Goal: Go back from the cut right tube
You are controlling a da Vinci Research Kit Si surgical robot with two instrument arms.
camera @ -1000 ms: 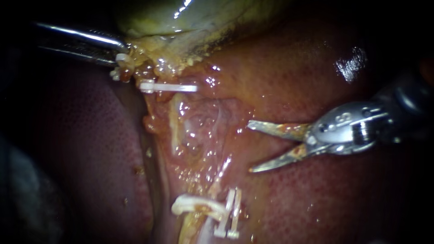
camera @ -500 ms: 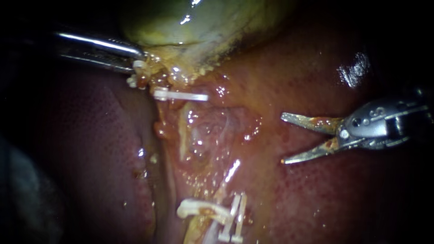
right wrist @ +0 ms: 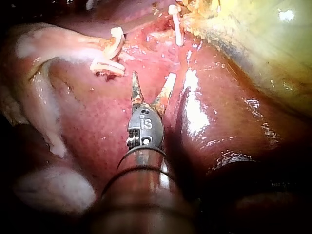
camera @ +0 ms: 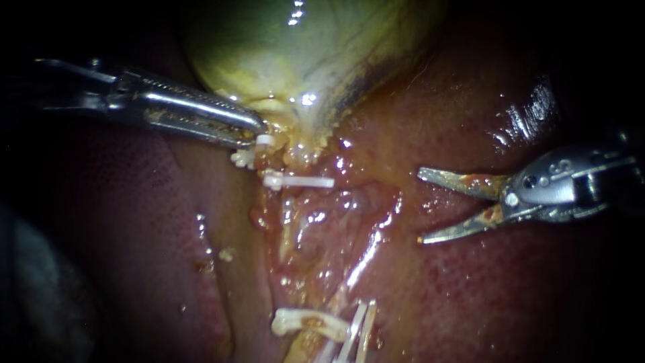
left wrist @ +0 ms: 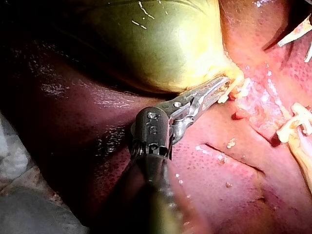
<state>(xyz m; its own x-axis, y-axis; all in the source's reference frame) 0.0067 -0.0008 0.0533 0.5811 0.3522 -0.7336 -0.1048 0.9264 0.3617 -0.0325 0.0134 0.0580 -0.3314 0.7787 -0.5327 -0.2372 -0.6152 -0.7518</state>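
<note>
Two instruments in view, well apart. Your left instrument (camera: pixel 259 128) has its jaws pressed together on the yellow fringe at the neck of the gallbladder (camera: pixel 302 54), pinching it just up and left of the white clip (camera: pixel 299 180); the left wrist view shows the same grip. Your right instrument (camera: pixel 421 207) sits well right of that clip over bare liver (camera: pixel 504 282), with its orange-stained blades spread and nothing between them. The cut tube (camera: pixel 309 321) shows as a stump well below the clip, with another pale, curved clip closed across its end. A pair of clips (camera: pixel 359 329) lies below and slightly right of the clip. You can't tell from the endoscope whether that stump is the right tube. A small white piece (camera: pixel 243 158) sits just left of the clip. Raw wet tissue lies directly below the clip.
</note>
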